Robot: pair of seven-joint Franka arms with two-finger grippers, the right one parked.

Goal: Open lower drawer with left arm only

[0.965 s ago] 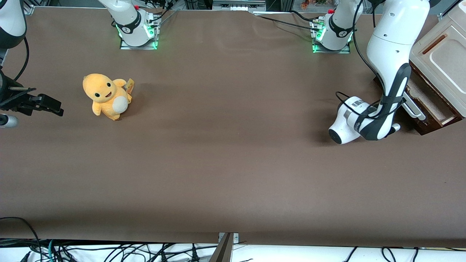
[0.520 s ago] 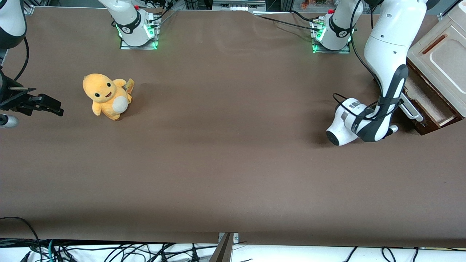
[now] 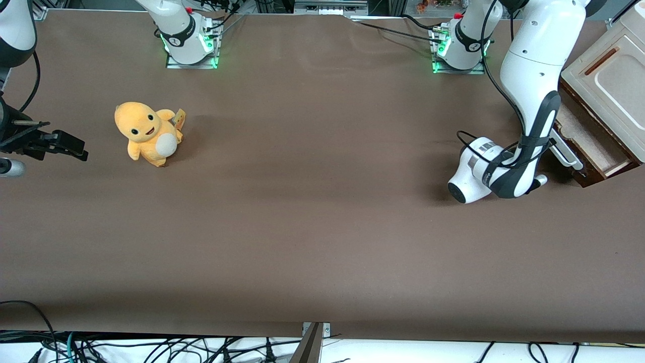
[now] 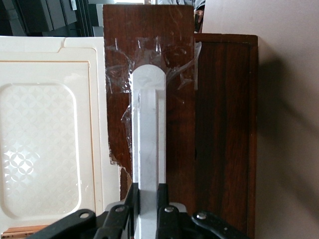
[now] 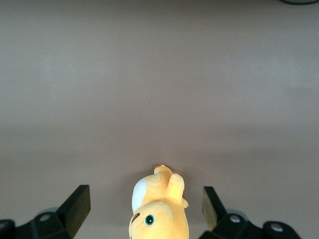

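Note:
The lower drawer (image 3: 590, 142) stands pulled out of its cabinet, with pale wood showing inside behind its dark brown front (image 4: 224, 124). A long white bar handle (image 3: 568, 155) (image 4: 148, 129) runs along that front, one end under clear tape. My left gripper (image 4: 148, 194) is shut on the handle, its black fingers (image 4: 131, 195) pressed against both sides of the bar. In the front view the left arm (image 3: 529, 60) bends down in front of the drawer and its forearm hides the gripper.
The cream upper panel (image 3: 609, 80) (image 4: 45, 149) with its thin reddish-brown bar sits above the drawer. An orange plush toy (image 3: 146, 132) (image 5: 158, 209) sits on the brown table (image 3: 312, 212) toward the parked arm's end.
The left arm's wrist has shifted a little toward the middle of the table, and the handle and drawer front have come with it, so the drawer is out slightly more.

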